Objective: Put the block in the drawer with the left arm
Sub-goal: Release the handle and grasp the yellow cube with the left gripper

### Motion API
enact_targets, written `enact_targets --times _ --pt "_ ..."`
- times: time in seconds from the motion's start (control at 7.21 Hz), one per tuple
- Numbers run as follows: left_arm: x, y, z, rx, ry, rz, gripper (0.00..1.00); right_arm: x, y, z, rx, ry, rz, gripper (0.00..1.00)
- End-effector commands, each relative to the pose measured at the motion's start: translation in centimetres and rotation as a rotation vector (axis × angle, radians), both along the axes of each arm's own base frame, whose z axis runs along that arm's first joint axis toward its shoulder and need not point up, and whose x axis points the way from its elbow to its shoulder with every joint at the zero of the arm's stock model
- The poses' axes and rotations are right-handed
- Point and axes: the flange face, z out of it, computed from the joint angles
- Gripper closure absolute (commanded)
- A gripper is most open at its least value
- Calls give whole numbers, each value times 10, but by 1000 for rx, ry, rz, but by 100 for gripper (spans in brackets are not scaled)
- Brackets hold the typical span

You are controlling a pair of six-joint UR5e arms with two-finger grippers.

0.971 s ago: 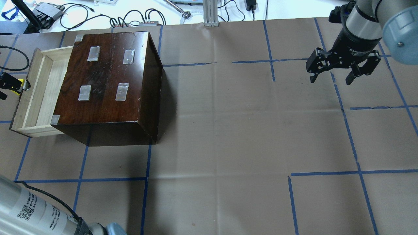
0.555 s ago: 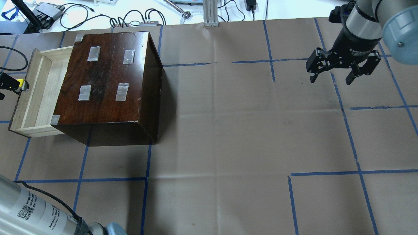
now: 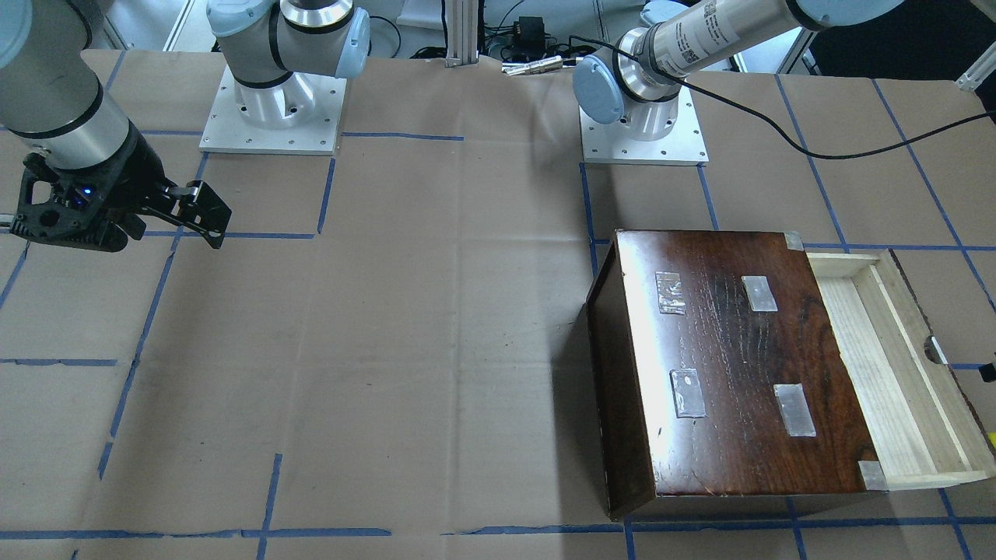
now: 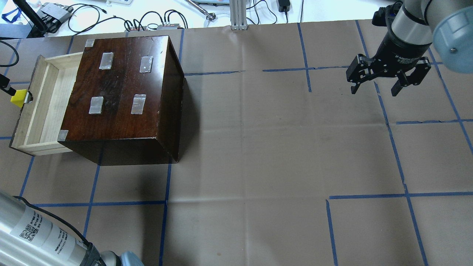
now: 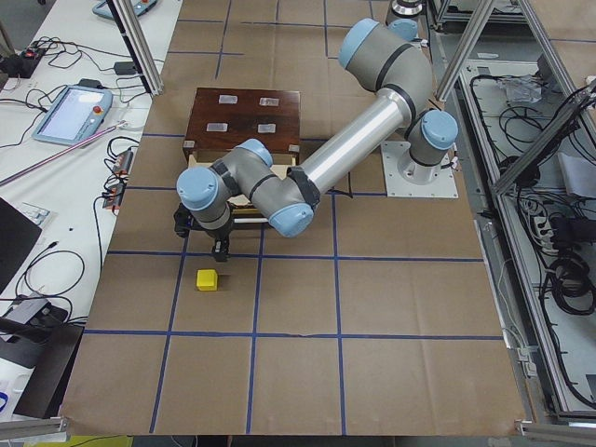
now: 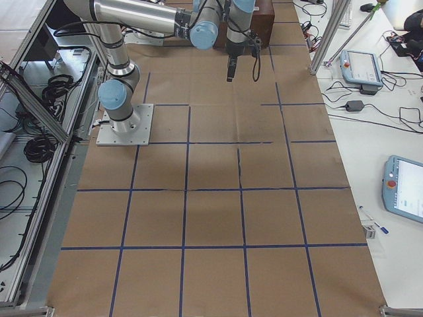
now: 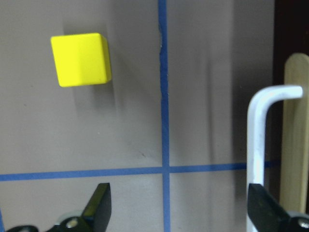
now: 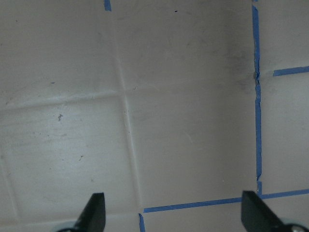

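The yellow block [image 4: 18, 98] lies on the brown paper just outside the front of the drawer [image 4: 44, 107]. The drawer is pulled out of the dark-brown box [image 4: 122, 85]. The block also shows in the left wrist view [image 7: 79, 59] and the exterior left view [image 5: 207, 279]. My left gripper [image 7: 178, 215] is open and empty. It hovers between the block and the drawer front, whose silver handle [image 7: 256, 140] stands beside one finger. In the overhead view it is almost wholly past the left edge. My right gripper [image 4: 375, 88] is open and empty, far off at the other side of the table.
The drawer's pale wooden inside [image 3: 879, 365] holds nothing. Blue tape lines [image 4: 92, 203] cross the brown paper. Cables and small devices [image 4: 155, 22] lie beyond the far edge. A black cable [image 3: 817, 148] trails from the left arm.
My left gripper has drawn back out of the overhead view's left edge, and the yellow block now shows uncovered by the drawer front. The drawer slid slightly further out. The right arm has not moved.
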Motion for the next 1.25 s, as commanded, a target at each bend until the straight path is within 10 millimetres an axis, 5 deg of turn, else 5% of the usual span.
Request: enact_targets --times 0.0,1.11 --pt "32 -31 -38 -22 -59 -2 2 0 0 0 0 0 1 0" --pt "53 -62 -126 2 -41 -6 2 0 0 0 0 0 -1 0"
